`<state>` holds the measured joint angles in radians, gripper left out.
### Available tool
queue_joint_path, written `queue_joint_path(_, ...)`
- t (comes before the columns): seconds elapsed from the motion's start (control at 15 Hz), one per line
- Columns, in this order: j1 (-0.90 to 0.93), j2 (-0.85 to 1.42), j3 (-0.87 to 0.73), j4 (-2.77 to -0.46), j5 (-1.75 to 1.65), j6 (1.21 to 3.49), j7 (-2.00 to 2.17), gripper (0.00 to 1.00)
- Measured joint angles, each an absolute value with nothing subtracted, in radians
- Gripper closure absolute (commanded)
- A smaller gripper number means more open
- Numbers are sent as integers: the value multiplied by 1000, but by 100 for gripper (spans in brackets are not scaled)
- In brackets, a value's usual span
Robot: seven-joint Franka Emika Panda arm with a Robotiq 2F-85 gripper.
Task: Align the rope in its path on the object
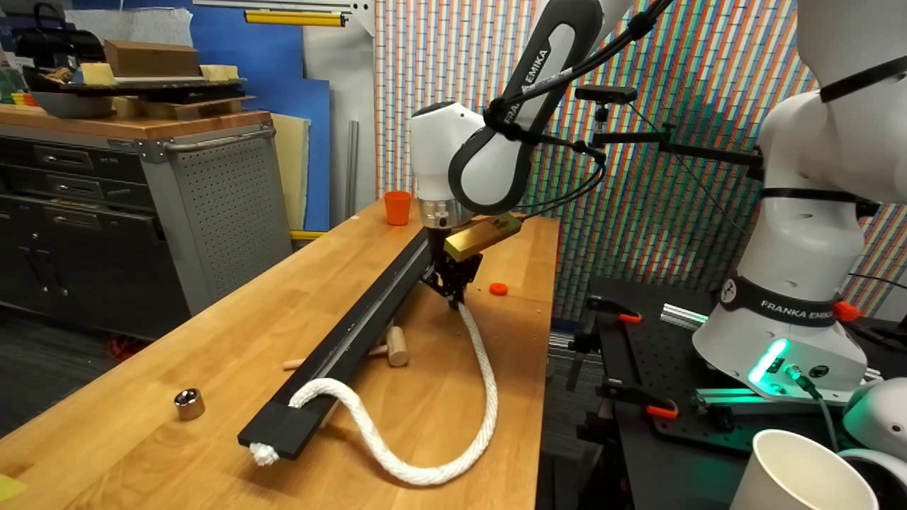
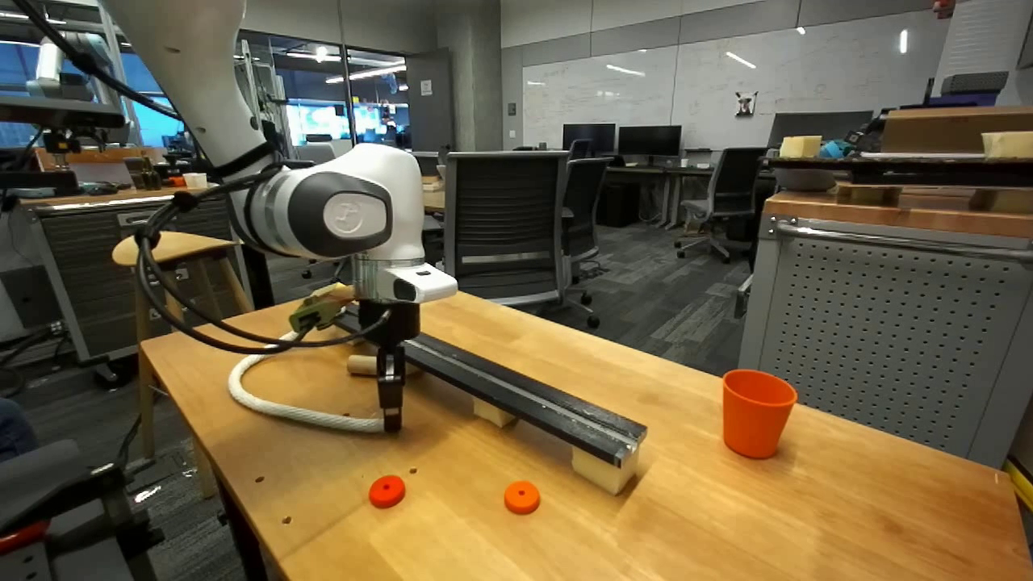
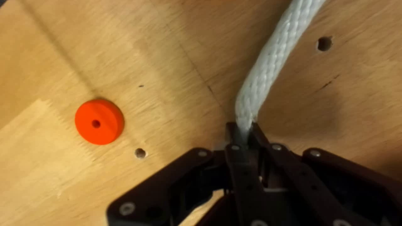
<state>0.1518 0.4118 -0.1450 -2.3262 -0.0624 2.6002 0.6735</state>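
Note:
The white rope (image 1: 425, 475) lies in a wide loop on the table beside the long black bar (image 1: 372, 312). One rope end passes through the bar's near end, and its frayed tip sticks out there. Both also show in an exterior view, the rope (image 2: 307, 415) and the bar (image 2: 524, 385), whose groove is bare along the visible stretch. My gripper (image 1: 455, 303) is low over the table beside the bar, shut on the rope's free end; it also shows in an exterior view (image 2: 392, 421). In the wrist view, the fingertips (image 3: 244, 129) pinch the rope (image 3: 276, 56); the tip between them is hidden.
Wooden blocks (image 2: 601, 470) prop up the bar. A wooden mallet (image 1: 398, 347) lies with its handle under it. An orange cup (image 2: 757, 413) stands beyond the bar's far end. A red-orange disc (image 2: 387, 491), an orange disc (image 2: 522, 497) and a metal socket (image 1: 189, 404) are on the table.

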Motion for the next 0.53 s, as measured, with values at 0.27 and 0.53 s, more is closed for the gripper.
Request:
queue_joint_path(0.27, 197, 373, -223, -2326, -200, 2600, 774, 97)
queue_joint_path(0.53, 204, 278, -253, -2316, -310, 2586, 865, 97)
